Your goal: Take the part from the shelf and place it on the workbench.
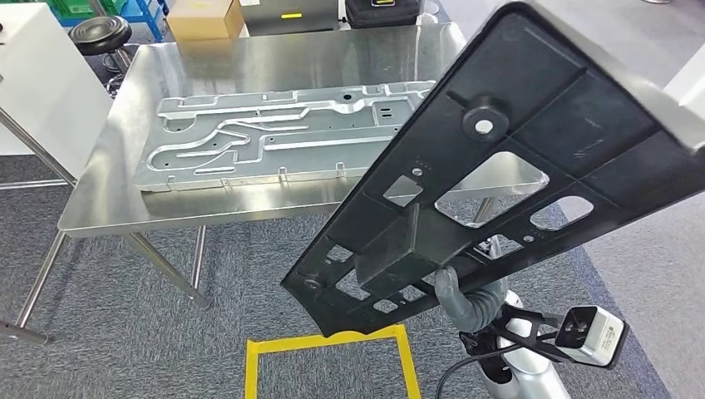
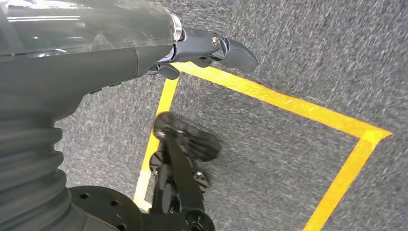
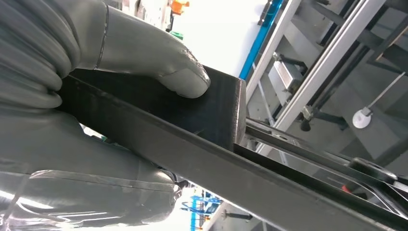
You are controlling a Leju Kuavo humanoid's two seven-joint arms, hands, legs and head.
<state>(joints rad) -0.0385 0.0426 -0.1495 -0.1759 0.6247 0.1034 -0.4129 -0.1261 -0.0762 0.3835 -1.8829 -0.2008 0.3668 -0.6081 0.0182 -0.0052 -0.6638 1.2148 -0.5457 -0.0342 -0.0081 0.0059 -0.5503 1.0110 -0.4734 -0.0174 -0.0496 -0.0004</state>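
Note:
The part (image 1: 515, 166) is a large flat black plastic panel with several cut-outs and a round boss. It hangs tilted in the air in front of me, over the near right corner of the steel workbench (image 1: 249, 50). My right hand (image 1: 467, 301) grips its lower edge from underneath. In the right wrist view the grey thumb (image 3: 183, 77) presses on the part's black rib (image 3: 216, 110). My left hand (image 2: 202, 48) hangs over the carpet, holding nothing, with its fingers stretched out.
A stamped silver metal panel (image 1: 274, 137) lies across the middle of the workbench. A yellow tape square (image 1: 324, 345) marks the carpet in front of me. A black stool (image 1: 100, 33), a cardboard box (image 1: 205, 18) and a white table (image 1: 33, 83) stand beyond and to the left.

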